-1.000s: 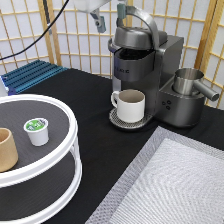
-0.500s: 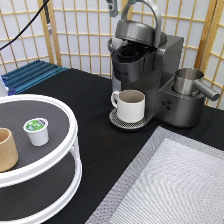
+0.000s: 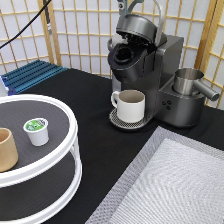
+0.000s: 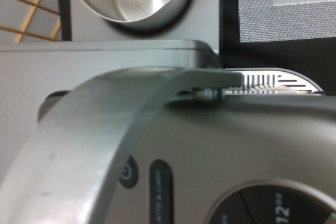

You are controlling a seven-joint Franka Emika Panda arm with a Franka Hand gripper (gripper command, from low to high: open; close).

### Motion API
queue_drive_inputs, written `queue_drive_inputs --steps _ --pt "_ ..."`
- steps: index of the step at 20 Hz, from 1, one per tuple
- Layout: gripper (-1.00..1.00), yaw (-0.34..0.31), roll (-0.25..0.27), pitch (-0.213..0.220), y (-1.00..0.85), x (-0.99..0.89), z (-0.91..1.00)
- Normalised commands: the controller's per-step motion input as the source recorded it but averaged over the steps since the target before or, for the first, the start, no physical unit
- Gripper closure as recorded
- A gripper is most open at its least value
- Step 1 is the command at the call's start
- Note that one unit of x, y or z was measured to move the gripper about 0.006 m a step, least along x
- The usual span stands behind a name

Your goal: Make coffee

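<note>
The coffee pod point(image 3: 37, 130), white with a green-and-white foil top, stands on the upper tier of a round white two-tier tray point(image 3: 70, 150) at the exterior view's left. The dark grey coffee machine point(image 3: 150, 75) stands at the top centre with its lid point(image 3: 137, 26) raised and its pod chamber point(image 3: 122, 54) open. A cream-white mug point(image 3: 130, 105) sits on its drip plate. Only a small part of my gripper point(image 3: 121, 4) shows at the top edge, next to the machine's raised silver handle point(image 3: 150, 10). The wrist view shows the handle point(image 4: 112, 130) and lid point(image 4: 247, 165) from very close.
A tan handleless cup point(image 3: 7, 149) stands on the tray beside the pod. A metal cup point(image 3: 189, 81) with a handle sits on the machine's right side; it also shows in the wrist view point(image 4: 135, 12). A grey woven mat point(image 3: 175, 185) covers the bottom right. A blue rack point(image 3: 30, 74) lies at the left.
The machine's lid and handle have swung up, and the pod chamber now shows open. My gripper has moved up and to the right, mostly out of the exterior view.
</note>
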Motion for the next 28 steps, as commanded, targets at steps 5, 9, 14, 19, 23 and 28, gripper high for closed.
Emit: queue_drive_inputs --steps 5,9,14,19,23,28 --pt "-1.00 0.000 -0.110 0.107 0.24 0.32 0.22" --pt "-1.00 -0.029 -0.196 0.092 0.19 0.21 0.40" --pt "-1.00 -0.044 -0.050 0.082 -0.65 -0.07 0.71" --pt "-1.00 -0.002 0.023 0.000 -1.00 -0.12 0.35" --pt "-1.00 0.000 0.013 0.000 -1.00 -0.09 0.09" --pt "-1.00 -0.026 0.000 0.000 -0.99 -0.11 0.00"
